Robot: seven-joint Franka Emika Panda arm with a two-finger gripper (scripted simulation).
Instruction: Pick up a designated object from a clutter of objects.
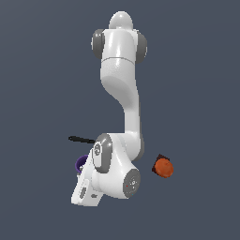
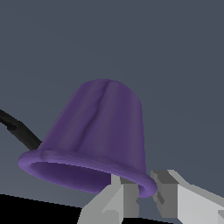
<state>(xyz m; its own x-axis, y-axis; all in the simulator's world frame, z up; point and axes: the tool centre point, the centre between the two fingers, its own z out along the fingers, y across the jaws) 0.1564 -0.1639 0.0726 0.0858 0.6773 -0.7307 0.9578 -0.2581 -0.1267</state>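
The purple cup (image 2: 100, 131) fills the wrist view, a thick-walled round cup with a flared rim. My gripper (image 2: 146, 194) has one finger inside the rim and one outside, closed on the cup's wall. In the exterior view only a sliver of the cup (image 1: 80, 162) shows behind the arm's wrist. The gripper's hand (image 1: 86, 191) sits just below it there, and its fingers are hidden. The black spatula (image 1: 82, 139) lies just beyond the cup, and its handle shows in the wrist view (image 2: 19, 131). The orange round object (image 1: 164, 168) with a dark base lies to the exterior view's right.
The white arm (image 1: 124, 93) reaches down the middle of the exterior view and hides most of the cup. The floor (image 1: 37, 70) is a plain dark grey surface all round.
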